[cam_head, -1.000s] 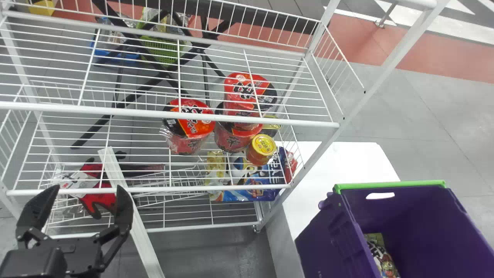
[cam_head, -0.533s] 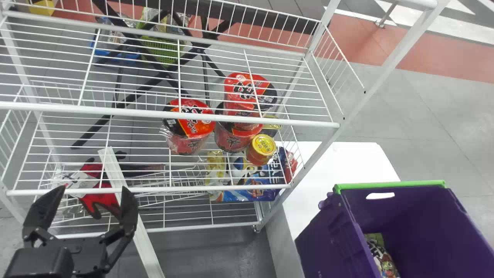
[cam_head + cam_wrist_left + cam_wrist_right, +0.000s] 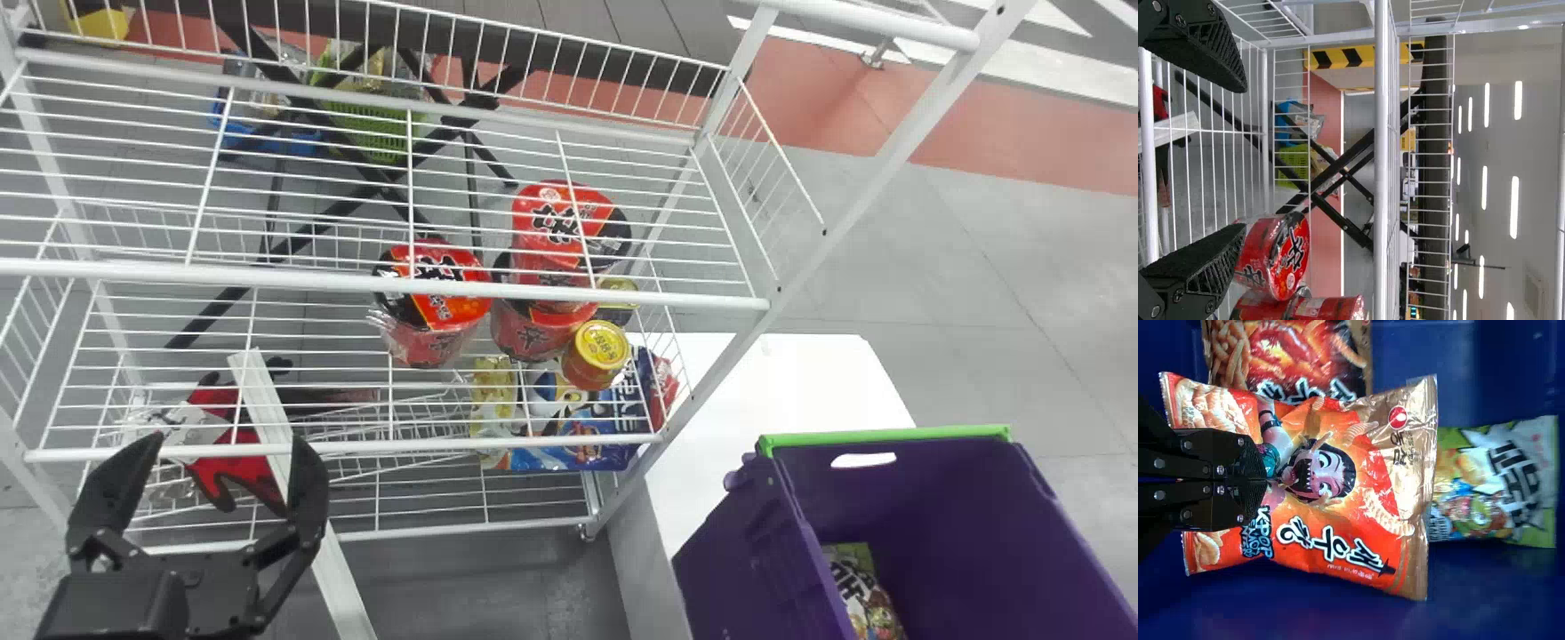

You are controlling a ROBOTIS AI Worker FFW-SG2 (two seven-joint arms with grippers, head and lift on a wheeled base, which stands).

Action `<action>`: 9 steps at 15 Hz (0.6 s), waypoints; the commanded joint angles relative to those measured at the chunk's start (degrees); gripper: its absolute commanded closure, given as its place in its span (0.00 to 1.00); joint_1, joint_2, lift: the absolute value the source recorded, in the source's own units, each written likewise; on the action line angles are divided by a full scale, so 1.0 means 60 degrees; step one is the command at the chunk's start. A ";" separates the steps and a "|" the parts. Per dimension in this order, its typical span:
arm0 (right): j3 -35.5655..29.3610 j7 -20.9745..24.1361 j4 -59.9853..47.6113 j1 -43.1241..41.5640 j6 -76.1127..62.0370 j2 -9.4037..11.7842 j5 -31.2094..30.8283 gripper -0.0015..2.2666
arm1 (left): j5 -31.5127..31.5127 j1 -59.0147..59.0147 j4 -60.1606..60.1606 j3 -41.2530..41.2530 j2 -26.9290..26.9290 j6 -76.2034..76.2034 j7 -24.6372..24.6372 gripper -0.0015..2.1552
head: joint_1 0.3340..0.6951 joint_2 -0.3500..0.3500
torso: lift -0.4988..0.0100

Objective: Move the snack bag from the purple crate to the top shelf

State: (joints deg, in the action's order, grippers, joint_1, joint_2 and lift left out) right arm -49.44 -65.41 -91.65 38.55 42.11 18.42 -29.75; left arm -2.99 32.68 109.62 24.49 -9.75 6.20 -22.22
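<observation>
In the head view my left gripper stands open in front of the wire rack's lower left. The left wrist view has this gripper with its fingers apart and nothing between them. The right wrist view shows my right gripper shut on the orange snack bag, pinching its printed face. That bag overlaps a green-and-white bag and a red-brown bag inside the crate. The purple crate stands at the lower right. The rack's top shelf spans the upper left.
Red noodle tubs and a yellow-lidded jar stand on the shelf below the top one. A blue bag lies lower. A slanted white post rises between rack and crate; a white table extends behind the crate.
The rack and crate sit slightly differently in the head view, the crate a little lower and farther left. My left gripper has shifted slightly right, still open.
</observation>
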 commanded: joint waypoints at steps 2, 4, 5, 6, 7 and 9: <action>-0.0051 0.0032 -0.0282 0.0006 -0.0081 -0.0126 0.0050 0.86 | -0.0029 0.0017 0.0011 0.0035 0.0000 -0.0002 -0.0017 0.04 | 1.00 0.00 | 0.17; -0.0051 0.0062 -0.0385 0.0006 -0.0110 -0.0170 0.0109 0.86 | -0.0058 0.0017 0.0011 0.0065 0.0000 -0.0031 -0.0017 0.04 | 1.00 0.00 | 0.18; -0.0051 0.0076 -0.0414 0.0006 -0.0110 -0.0170 0.0124 0.86 | -0.0058 0.0017 -0.0003 0.0065 0.0000 -0.0031 -0.0031 0.04 | 1.00 0.00 | 0.19; -0.0037 0.0076 -0.0473 0.0006 -0.0110 -0.0170 0.0124 0.86 | -0.0058 0.0002 -0.0003 0.0065 0.0000 -0.0031 -0.0031 0.04 | 1.00 0.00 | 0.20; -0.0007 0.0076 -0.0590 -0.0009 -0.0052 -0.0170 0.0124 0.86 | -0.0087 0.0002 -0.0018 0.0065 0.0000 -0.0031 -0.0046 0.04 | 1.00 0.00 | 0.21; 0.0037 0.0076 -0.0824 -0.0053 -0.0023 -0.0244 0.0124 0.86 | -0.0102 0.0017 -0.0033 0.0079 0.0000 -0.0031 -0.0046 0.04 | 1.00 0.00 | 0.22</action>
State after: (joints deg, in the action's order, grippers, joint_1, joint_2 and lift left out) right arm -49.40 -64.95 -95.68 38.46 41.82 17.19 -29.00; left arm -3.52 32.74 109.49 24.88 -9.75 6.07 -22.50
